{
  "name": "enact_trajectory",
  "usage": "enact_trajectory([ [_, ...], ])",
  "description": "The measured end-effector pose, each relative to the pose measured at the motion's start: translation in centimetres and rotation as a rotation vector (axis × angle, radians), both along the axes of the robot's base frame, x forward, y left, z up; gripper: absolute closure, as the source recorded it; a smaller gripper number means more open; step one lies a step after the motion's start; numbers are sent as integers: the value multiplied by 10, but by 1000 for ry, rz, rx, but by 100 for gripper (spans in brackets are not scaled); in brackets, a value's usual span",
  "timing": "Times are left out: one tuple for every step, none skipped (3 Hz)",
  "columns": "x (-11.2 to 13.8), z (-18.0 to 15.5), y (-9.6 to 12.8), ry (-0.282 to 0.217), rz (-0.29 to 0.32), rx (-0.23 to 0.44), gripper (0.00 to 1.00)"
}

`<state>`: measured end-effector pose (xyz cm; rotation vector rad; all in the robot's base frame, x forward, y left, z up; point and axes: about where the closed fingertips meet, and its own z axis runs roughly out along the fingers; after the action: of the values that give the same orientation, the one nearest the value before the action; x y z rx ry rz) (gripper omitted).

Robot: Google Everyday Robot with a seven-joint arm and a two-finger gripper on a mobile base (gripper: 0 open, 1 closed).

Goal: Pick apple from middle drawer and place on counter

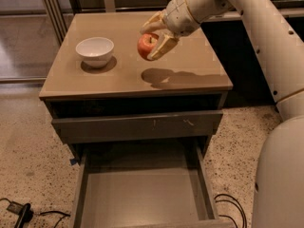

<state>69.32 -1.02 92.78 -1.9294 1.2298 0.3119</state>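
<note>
Above the glossy tan-beige worktop (199, 56), fingers (164, 45) of the cream two-finger gripper (148, 43) hide the right side of the small red apple (145, 45). The bottom edge cuts off the near end of the dark-grey middle drawer (142, 194).

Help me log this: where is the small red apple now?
In the camera view, the small red apple is held in the end effector above the glossy tan counter, right of the white bowl.
</note>
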Motion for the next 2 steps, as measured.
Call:
enact_trajectory([
  [5,-20,4,34,0,11,100],
  [8,-42,10,69,4,13,100],
])
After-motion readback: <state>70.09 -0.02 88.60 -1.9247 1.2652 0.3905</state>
